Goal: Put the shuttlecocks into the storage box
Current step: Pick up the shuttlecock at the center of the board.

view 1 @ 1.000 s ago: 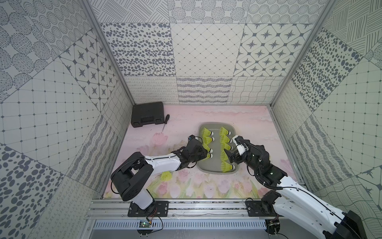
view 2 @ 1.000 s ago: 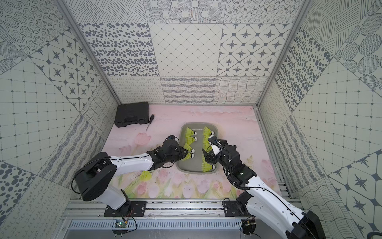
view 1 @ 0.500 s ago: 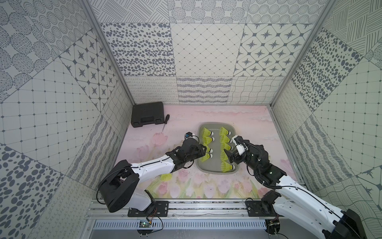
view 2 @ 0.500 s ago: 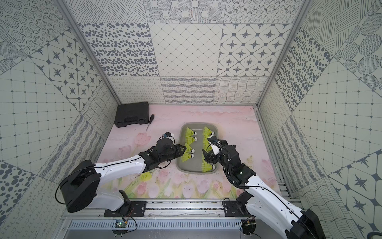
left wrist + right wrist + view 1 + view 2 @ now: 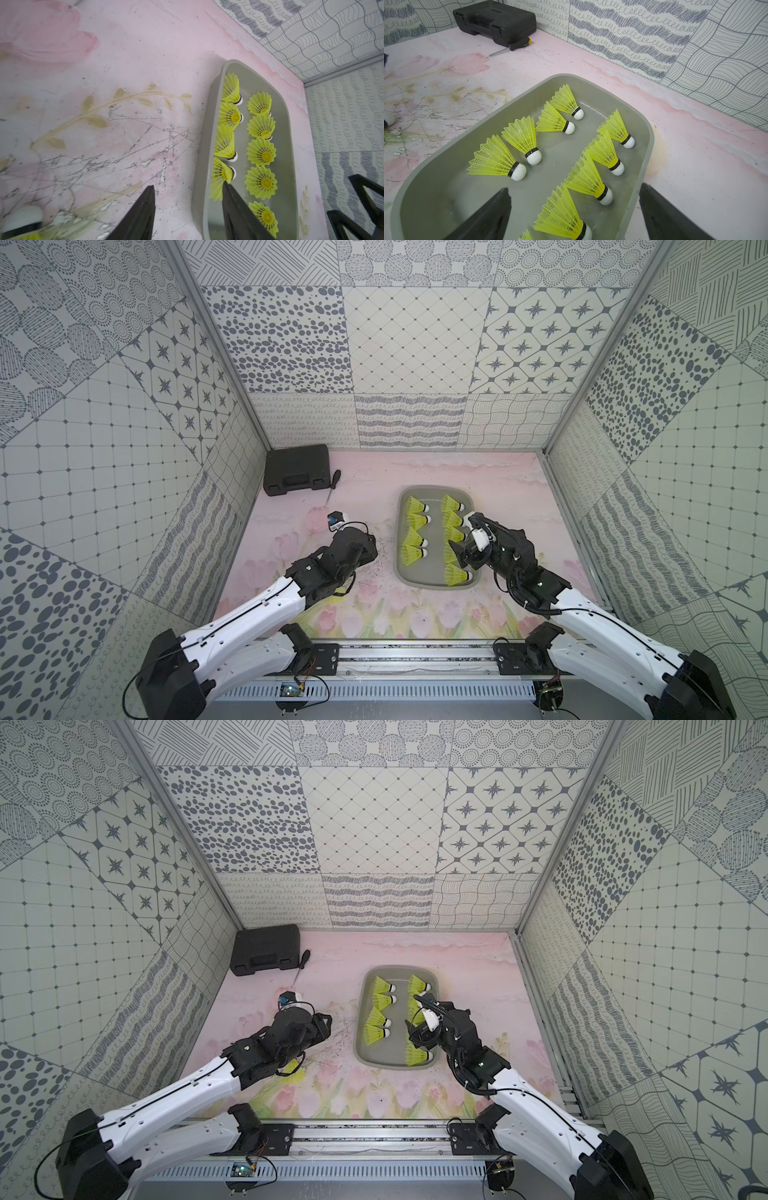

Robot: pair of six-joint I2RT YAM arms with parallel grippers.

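Observation:
The grey storage box [image 5: 434,568] lies right of centre, with several neon-yellow shuttlecocks [image 5: 415,506] lying in it in two columns. The right wrist view shows their white tips and black bands [image 5: 496,160]. My left gripper [image 5: 371,549] hangs just left of the box, open, with nothing between its fingers [image 5: 188,186]. One more shuttlecock [image 5: 294,1065] lies on the mat under the left forearm, and its tip shows in the left wrist view [image 5: 20,220]. My right gripper [image 5: 461,556] stands open over the box's right column [image 5: 574,187], holding nothing.
A black hard case [image 5: 296,468] sits in the back left corner with a screwdriver [image 5: 333,483] beside it. Patterned walls close in the pink floral mat on three sides. The arms' rail runs along the front edge.
My left gripper has pulled back leftward out of the box and opened, leaving a shuttlecock in the left column. The right arm has not moved.

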